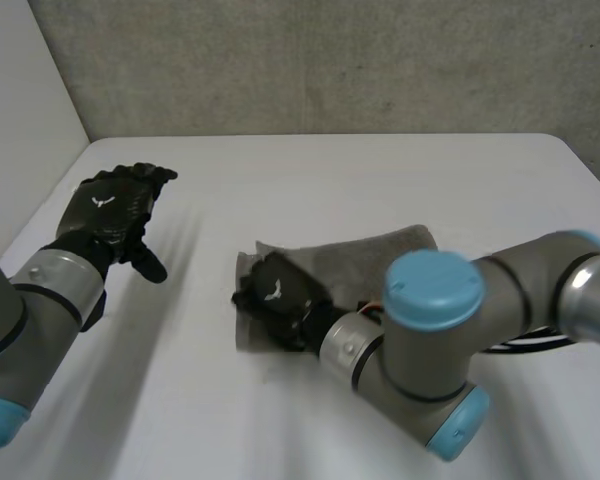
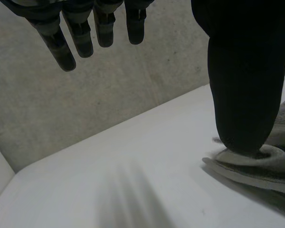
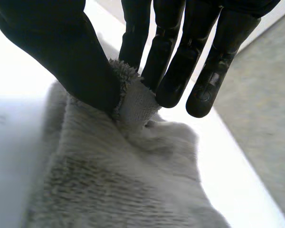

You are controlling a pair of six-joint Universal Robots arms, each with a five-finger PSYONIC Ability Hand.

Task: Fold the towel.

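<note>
Here, the grey towel [image 1: 380,258] lies in folded layers near the middle of the white table [image 1: 280,170]. The right hand [image 1: 280,298] sits on the towel's end nearer the left arm, its thumb and fingers [image 3: 173,71] pinching a bunched bit of the edge between them. The left hand [image 1: 110,212] hovers over the table's left side, well apart from the towel, straight and spread, holding nothing.

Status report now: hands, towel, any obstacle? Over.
Left hand open, over the table, off the towel. Right hand pinching a towel edge, thumb against fingers. No obstacle seen.
</note>
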